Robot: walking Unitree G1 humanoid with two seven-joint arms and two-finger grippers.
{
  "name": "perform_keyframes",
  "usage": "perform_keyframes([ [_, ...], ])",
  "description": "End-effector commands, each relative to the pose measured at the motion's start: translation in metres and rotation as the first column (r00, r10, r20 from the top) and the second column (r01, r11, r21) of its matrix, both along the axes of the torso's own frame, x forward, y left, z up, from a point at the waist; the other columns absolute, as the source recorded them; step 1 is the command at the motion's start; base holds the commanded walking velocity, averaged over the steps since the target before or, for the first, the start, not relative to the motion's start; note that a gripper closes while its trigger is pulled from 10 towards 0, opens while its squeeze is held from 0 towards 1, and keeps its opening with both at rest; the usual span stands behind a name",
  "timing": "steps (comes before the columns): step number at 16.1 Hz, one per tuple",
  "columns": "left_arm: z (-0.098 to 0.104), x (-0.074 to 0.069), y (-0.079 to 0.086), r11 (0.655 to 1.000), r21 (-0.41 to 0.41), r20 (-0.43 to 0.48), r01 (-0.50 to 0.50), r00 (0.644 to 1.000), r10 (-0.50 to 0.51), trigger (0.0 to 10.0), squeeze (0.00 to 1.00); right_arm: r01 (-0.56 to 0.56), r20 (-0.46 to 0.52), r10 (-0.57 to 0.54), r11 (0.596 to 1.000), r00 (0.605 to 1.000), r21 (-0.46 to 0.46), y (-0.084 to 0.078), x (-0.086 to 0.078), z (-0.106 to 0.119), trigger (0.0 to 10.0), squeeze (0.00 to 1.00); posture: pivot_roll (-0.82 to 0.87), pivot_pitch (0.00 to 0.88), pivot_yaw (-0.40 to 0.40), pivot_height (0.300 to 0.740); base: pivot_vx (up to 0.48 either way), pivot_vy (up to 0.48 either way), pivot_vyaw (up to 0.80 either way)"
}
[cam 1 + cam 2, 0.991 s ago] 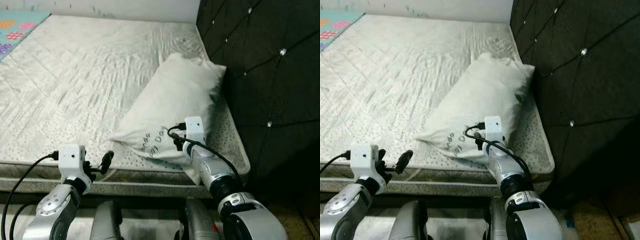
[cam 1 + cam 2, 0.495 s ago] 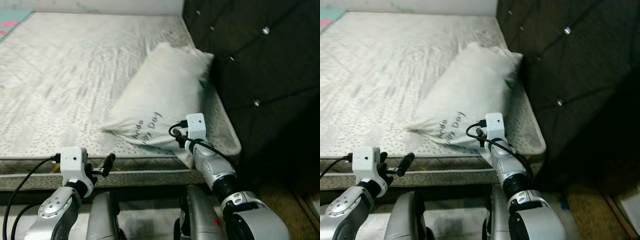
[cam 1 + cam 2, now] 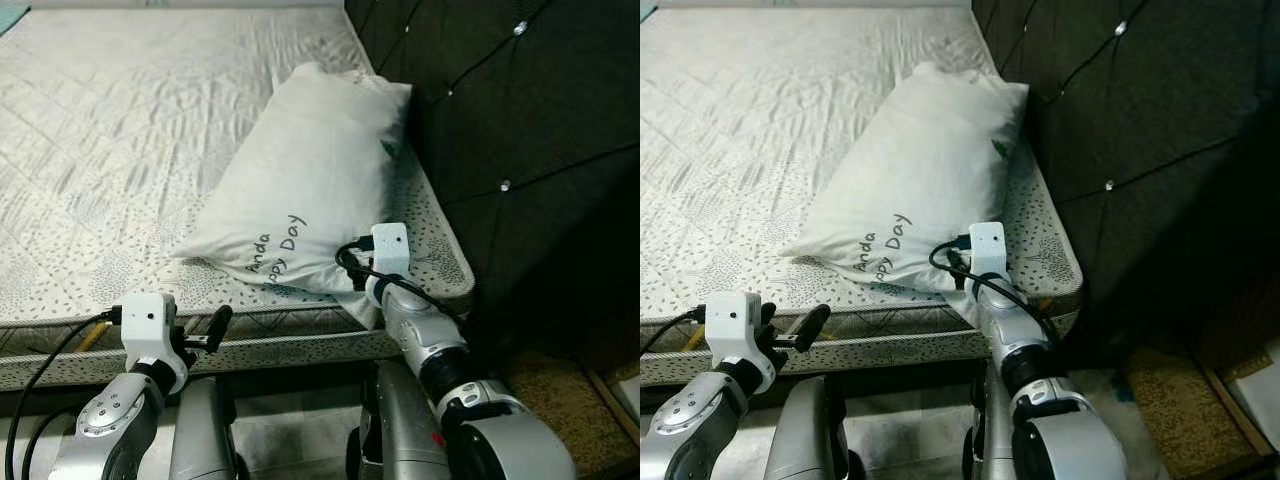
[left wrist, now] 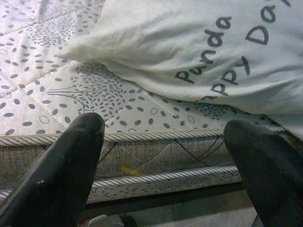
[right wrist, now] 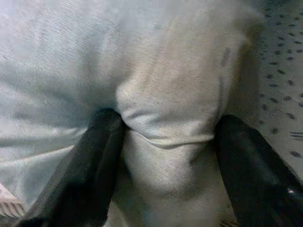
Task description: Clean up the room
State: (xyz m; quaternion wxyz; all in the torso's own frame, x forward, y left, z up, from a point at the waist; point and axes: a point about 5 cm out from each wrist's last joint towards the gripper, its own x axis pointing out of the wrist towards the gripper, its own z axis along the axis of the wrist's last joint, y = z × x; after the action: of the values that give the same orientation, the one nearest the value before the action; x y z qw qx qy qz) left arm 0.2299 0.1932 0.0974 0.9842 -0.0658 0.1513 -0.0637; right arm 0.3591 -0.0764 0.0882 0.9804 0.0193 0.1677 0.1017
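A white pillow (image 3: 300,170) printed "Panda Happy Day" lies at an angle on the grey patterned mattress (image 3: 110,130), its far end against the dark headboard. My right gripper (image 5: 168,137) is at the pillow's near corner by the mattress edge, shut on a bunched fold of the fabric. My left gripper (image 4: 165,127) hovers open just in front of the mattress's front edge, left of the pillow, with nothing between its fingers (image 3: 217,322).
A dark tufted headboard (image 3: 520,120) rises along the right side of the bed. A brown mat (image 3: 1160,390) lies on the floor at the lower right. The mattress stretches bare to the left of the pillow.
The camera has swung right and downward, so the bed sits higher and further left in view. My right gripper keeps its hold on the pillow corner; the left arm has come down a little.
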Motion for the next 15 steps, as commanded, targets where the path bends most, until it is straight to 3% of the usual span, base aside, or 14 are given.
perform_keyframes([
  [1, 0.001, -0.003, -0.003, 1.0, -0.007, -0.004, 0.01, 1.0, -0.01, 10.0, 0.0, -0.022, 0.012, 0.022, 0.999, 1.0, 0.032, 0.009, 0.001, 0.005, 0.0, 0.0, -0.03, 0.148, -0.036, 0.524, 0.0, 0.0, 0.0],
  [5, 0.001, -0.002, -0.005, 1.0, -0.009, -0.003, 0.018, 1.0, -0.018, 10.0, 0.0, -0.063, 0.016, 0.062, 0.993, 0.998, 0.099, 0.027, 0.003, 0.014, 0.0, 0.0, -0.03, 0.144, -0.036, 0.524, 0.0, 0.0, 0.0],
  [15, 0.002, 0.001, -0.005, 1.0, -0.005, 0.006, 0.013, 1.0, -0.013, 10.0, 0.0, -0.035, -0.006, 0.036, 0.992, 0.999, 0.124, 0.019, 0.005, 0.01, 0.0, 0.0, -0.02, 0.13, -0.046, 0.524, 0.0, 0.0, 0.0],
])
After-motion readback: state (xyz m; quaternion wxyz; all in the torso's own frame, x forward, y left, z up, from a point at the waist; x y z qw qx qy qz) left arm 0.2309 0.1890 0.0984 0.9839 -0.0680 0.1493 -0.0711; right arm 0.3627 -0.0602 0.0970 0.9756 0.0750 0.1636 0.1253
